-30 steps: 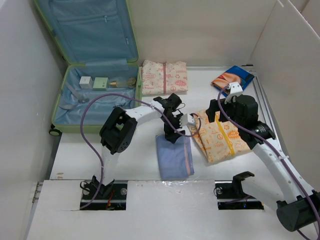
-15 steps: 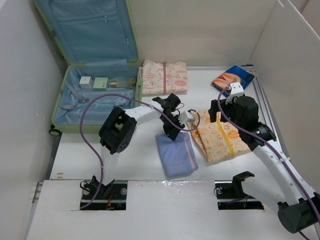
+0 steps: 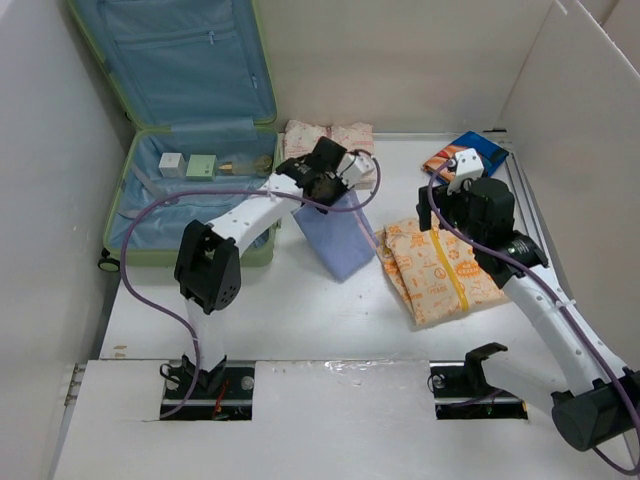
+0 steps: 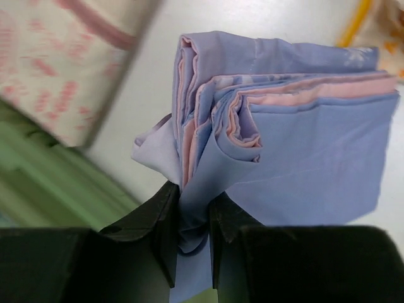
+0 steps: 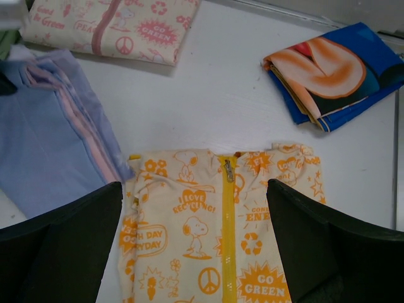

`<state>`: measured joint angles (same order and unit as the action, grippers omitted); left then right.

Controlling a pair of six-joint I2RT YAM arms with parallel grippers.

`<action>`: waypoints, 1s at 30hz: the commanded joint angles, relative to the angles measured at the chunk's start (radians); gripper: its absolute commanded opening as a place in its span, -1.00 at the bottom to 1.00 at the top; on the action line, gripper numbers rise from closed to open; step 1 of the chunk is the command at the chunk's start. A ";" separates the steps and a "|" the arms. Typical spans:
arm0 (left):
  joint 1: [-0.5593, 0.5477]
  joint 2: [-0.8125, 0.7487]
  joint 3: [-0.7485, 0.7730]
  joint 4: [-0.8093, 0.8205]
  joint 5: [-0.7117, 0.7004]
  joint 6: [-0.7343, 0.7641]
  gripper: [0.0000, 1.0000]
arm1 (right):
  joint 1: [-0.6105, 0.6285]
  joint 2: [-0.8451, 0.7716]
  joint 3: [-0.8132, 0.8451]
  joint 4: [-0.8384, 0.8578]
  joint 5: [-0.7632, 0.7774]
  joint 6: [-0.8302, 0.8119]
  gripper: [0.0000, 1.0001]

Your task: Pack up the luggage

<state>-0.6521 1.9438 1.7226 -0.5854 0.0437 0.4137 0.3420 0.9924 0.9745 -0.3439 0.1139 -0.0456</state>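
Note:
The light-green luggage [image 3: 120, 215] lies open at the back left, its blue-lined lid up against the wall, with small boxes [image 3: 188, 165] inside. My left gripper [image 3: 328, 185] is shut on a folded blue and pink cloth [image 3: 338, 235], which hangs lifted just right of the luggage's right edge; the wrist view shows the cloth [image 4: 297, 151] pinched between the jaws of my left gripper [image 4: 193, 221]. My right gripper [image 3: 445, 215] is open and empty above a folded orange-print garment with a yellow zip [image 3: 438, 270], which shows between its fingers [image 5: 227, 233].
A folded pink-print garment [image 3: 345, 135] lies at the back behind the left arm, also in the right wrist view [image 5: 120, 25]. A blue and orange folded item [image 3: 468, 155] lies at the back right [image 5: 334, 69]. White walls enclose the table.
My left gripper has lifted the blue cloth off the table and carried it back and left toward the luggage. My right gripper stayed over the orange garment, shifting slightly back.

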 commanded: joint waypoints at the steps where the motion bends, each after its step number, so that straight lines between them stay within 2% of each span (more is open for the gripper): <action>1: 0.068 -0.068 0.123 -0.002 -0.151 -0.027 -1.00 | 0.009 0.018 0.070 0.066 0.021 -0.045 1.00; 8: 0.199 -0.077 0.337 -0.086 -0.237 0.000 -1.00 | 0.009 0.048 0.081 0.097 0.021 -0.074 1.00; 16: 0.498 -0.051 0.400 -0.097 -0.171 0.000 -1.00 | 0.009 0.132 0.131 0.146 0.021 -0.103 1.00; 20: 0.632 0.013 0.391 -0.061 -0.062 -0.010 -1.00 | 0.009 0.227 0.205 0.167 0.021 -0.125 1.00; 23: 0.713 0.059 0.321 0.070 0.085 -0.023 -1.00 | 0.009 0.316 0.283 0.167 0.012 -0.148 1.00; 25: 0.743 0.099 0.264 0.177 0.232 -0.023 -1.00 | 0.009 0.359 0.320 0.167 -0.011 -0.158 1.00; 27: 0.767 0.196 0.255 0.234 0.330 -0.013 -1.00 | 0.009 0.420 0.381 0.131 -0.011 -0.168 1.00; 30: 0.776 0.361 0.337 0.246 0.369 -0.013 -1.00 | 0.009 0.494 0.472 0.045 -0.023 -0.177 1.00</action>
<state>0.1360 2.1868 2.0193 -0.4408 0.2501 0.4068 0.3420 1.4540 1.3525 -0.2600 0.1093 -0.1970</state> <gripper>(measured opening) 0.153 0.999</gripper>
